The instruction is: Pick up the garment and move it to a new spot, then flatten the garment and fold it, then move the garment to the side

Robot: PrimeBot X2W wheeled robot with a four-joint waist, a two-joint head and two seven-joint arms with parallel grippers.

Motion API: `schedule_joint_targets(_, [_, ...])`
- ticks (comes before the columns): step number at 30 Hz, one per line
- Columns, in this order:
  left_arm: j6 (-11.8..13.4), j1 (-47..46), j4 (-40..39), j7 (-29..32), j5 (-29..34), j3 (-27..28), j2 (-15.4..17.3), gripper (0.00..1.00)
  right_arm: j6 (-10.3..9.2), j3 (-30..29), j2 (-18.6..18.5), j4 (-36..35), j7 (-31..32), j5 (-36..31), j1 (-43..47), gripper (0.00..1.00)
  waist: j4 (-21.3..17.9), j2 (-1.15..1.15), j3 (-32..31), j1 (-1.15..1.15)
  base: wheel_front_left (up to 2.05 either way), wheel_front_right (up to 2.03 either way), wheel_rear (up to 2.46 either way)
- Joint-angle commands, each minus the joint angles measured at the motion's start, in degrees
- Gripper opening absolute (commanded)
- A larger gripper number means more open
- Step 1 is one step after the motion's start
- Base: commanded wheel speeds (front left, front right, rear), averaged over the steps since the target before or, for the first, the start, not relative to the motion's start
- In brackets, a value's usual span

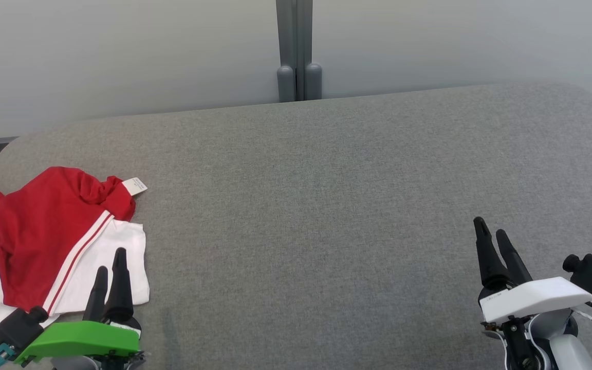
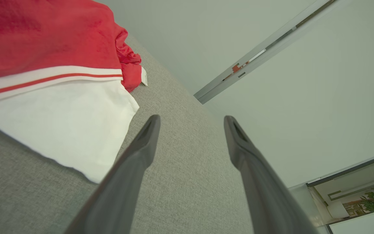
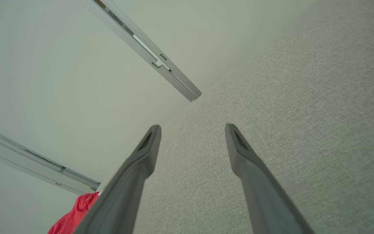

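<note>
The garment (image 1: pixel 49 236) is red and white with striped trim and a white tag, lying crumpled at the left end of the grey cushioned surface (image 1: pixel 327 205). My left gripper (image 1: pixel 111 259) hovers over its white lower corner, open and holding nothing. In the left wrist view the garment (image 2: pixel 50 78) spreads to the left of the open left gripper (image 2: pixel 192 120). My right gripper (image 1: pixel 491 226) stands open at the lower right, far from the cloth. In the right wrist view a red bit of the garment (image 3: pixel 73 214) peeks at the bottom left, beside the open right gripper (image 3: pixel 193 128).
The grey surface has rounded far corners and ends against a pale wall (image 1: pixel 121 56) with a grey vertical post (image 1: pixel 298 51). Its broad middle and right stretch is bare fabric.
</note>
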Motion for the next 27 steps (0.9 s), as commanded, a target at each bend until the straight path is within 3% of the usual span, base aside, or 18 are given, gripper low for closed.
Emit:
schedule_joint_targets(1, [-0.18, 0.13, -0.95, -0.66, 2.26, -0.33, 0.83, 1.00, 0.01, 0.20, -0.48, -0.92, -0.67, -2.31, -0.09, 1.00, 0.02, 0.00, -0.02, 0.00, 0.00, 0.00, 0.00])
schedule_joint_targets(27, [-0.25, 1.60, -1.61, -5.15, 20.40, -3.09, 3.30, 1.00, 0.02, 1.46, -0.41, -1.69, -5.18, -22.33, 0.72, 1.00, -0.01, 0.00, -0.07, 0.00, 0.00, 0.00, 0.00])
